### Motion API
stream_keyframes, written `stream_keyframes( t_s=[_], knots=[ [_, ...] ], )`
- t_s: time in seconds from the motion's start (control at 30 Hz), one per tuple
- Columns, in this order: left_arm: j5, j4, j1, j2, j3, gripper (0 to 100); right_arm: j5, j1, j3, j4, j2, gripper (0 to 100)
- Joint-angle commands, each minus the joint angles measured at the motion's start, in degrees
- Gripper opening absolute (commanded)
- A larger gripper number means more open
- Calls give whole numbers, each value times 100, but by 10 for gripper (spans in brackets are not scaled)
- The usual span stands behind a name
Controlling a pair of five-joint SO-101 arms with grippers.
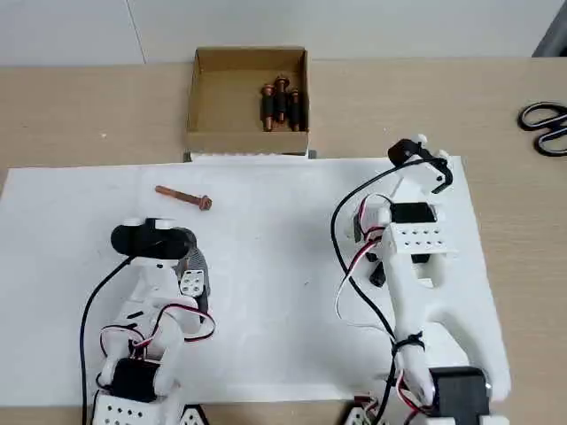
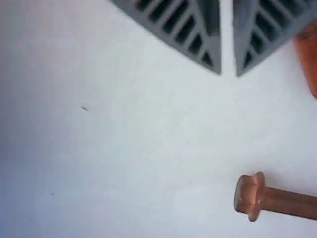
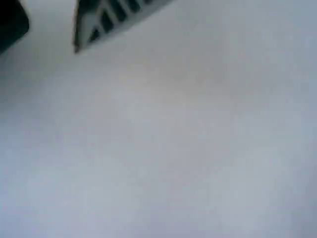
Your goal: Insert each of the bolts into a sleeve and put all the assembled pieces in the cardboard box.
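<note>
A copper bolt (image 1: pixel 183 197) lies loose on the white sheet (image 1: pixel 283 292), its head (image 2: pixel 250 196) toward the right. My left gripper (image 1: pixel 195 262) hovers just in front of it, low over the sheet. Its grey fingertips (image 2: pixel 210 47) stand a thin slit apart with nothing between them (image 2: pixel 227 67). The cardboard box (image 1: pixel 205 97) stands at the back and holds three bolts in black sleeves (image 1: pixel 282 104). My right arm (image 1: pixel 416 235) is folded low over the right side of the sheet. One grey finger (image 3: pixel 111 20) and a dark shape (image 3: pixel 11 25) show just above the paper.
Black scissors (image 1: pixel 543 127) lie on the wooden table at the far right. The white sheet covers most of the table in front of the box. An orange shape (image 2: pixel 308 59) sits beside the left fingertips; I cannot tell what it is.
</note>
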Motion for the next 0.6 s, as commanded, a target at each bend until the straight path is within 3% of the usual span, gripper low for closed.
stream_keyframes(
  t_s=[0.0,0.57],
  knots=[
    [53,9,-18,-70,-31,6,-62,40,26,-154,-163,155],
    [53,79,-18,-70,-31,6,-79,558,26,-848,1103,155]
  ],
)
